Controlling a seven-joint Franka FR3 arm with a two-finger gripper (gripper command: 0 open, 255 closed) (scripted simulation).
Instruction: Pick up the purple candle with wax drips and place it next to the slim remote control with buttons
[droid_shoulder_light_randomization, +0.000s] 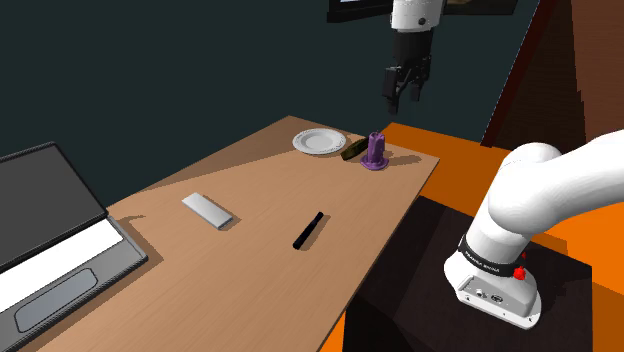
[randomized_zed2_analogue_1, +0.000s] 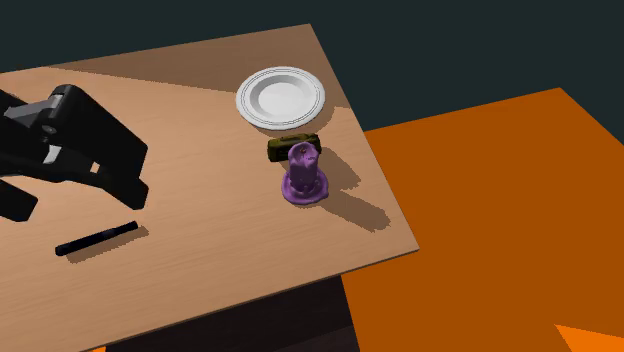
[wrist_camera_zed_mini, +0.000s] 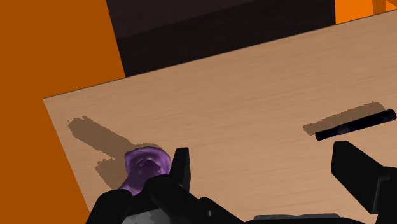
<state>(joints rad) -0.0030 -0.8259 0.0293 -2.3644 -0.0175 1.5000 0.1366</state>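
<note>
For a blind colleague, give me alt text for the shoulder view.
An open pincer hangs above a purple candle at the far corner of a table, beside a white plate. A black stick and an open laptop lie nearer.

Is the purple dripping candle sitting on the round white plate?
No, the purple candle stands on the bare wooden tabletop, apart from the round white plate.

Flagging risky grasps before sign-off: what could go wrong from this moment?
1. A dark olive object lies right beside the purple candle; the open gripper, high above, might catch it on descending.
2. The candle stands near the edge of the table; a sideways nudge could tip it off.
</note>
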